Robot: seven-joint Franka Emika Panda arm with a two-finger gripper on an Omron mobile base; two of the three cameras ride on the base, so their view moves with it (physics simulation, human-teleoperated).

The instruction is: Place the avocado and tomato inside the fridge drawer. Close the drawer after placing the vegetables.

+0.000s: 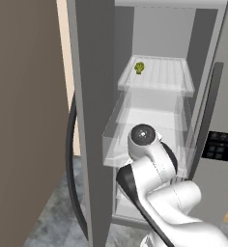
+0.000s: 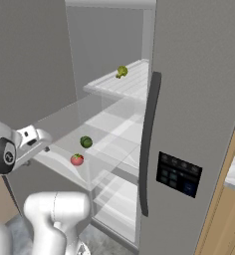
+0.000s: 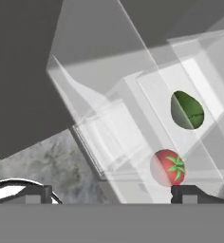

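Spread wide with nothing between its fingers, the gripper (image 3: 109, 194) hangs just outside the near rim of the drawer (image 2: 64, 167), which stands pulled out of the fridge (image 2: 199, 99) with open floor (image 3: 47, 161) below. Inside it the tomato (image 3: 168, 167) sits near the front wall, stem facing up, and the avocado (image 3: 186, 110) lies just beyond, long axis running side to side. Up on the far shelf (image 1: 157, 79) rests a yellow-green lumpy item (image 1: 139, 67).
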